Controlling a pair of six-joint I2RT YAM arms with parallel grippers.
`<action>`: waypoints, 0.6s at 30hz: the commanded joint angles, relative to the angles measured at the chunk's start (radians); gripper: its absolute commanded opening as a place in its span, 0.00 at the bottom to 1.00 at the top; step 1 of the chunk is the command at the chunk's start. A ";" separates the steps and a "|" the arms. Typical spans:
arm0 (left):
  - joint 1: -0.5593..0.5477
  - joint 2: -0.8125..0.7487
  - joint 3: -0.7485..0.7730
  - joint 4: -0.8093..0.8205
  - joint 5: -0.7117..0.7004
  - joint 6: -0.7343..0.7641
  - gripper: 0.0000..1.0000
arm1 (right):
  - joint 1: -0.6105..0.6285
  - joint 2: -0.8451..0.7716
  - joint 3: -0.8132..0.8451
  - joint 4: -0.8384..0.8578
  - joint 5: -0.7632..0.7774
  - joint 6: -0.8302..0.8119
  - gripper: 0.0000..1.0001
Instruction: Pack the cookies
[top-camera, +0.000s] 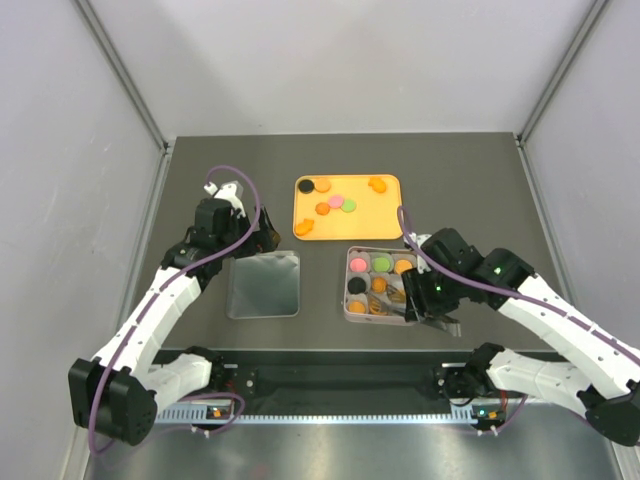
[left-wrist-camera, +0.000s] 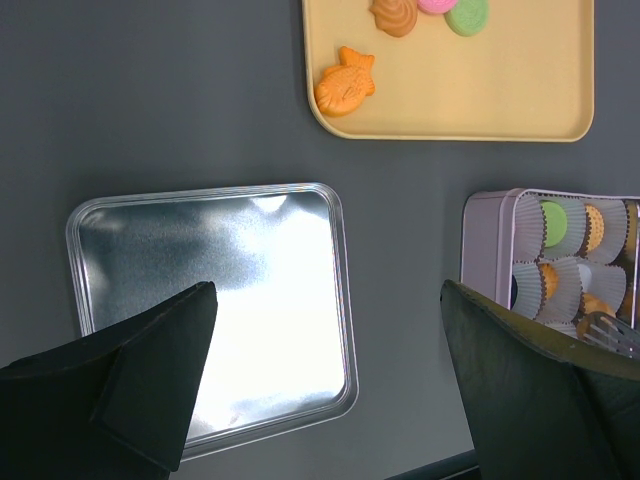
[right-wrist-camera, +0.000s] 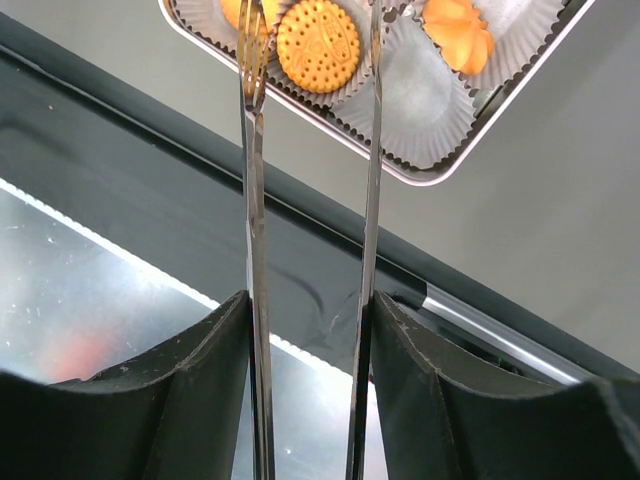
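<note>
- Right gripper (right-wrist-camera: 310, 312) was clenched on metal tongs (right-wrist-camera: 250, 200) — their tips hung over the tin (right-wrist-camera: 402, 172).
- Left gripper (left-wrist-camera: 328, 290) gaped wide above the silver lid (left-wrist-camera: 200, 260).
- Cookies (right-wrist-camera: 318, 45) lay partly in the tin's paper cups (right-wrist-camera: 420, 105), partly on the orange tray (top-camera: 370, 215).

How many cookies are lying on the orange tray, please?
7 on the tray: black cookie and orange cookie far left; irregular cookie far right; pink cookie, green cookie, orange swirl mid; fish-shaped cookie near left. None looks hidden.
</note>
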 joint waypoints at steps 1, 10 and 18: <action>0.004 -0.003 0.001 0.019 0.007 0.008 0.98 | 0.016 -0.003 0.033 0.033 0.015 0.009 0.48; 0.004 -0.005 0.003 0.017 0.003 0.008 0.98 | 0.015 0.102 0.248 0.024 0.090 -0.020 0.47; 0.004 -0.012 0.004 0.016 -0.008 0.010 0.98 | 0.001 0.372 0.475 0.159 0.309 -0.121 0.48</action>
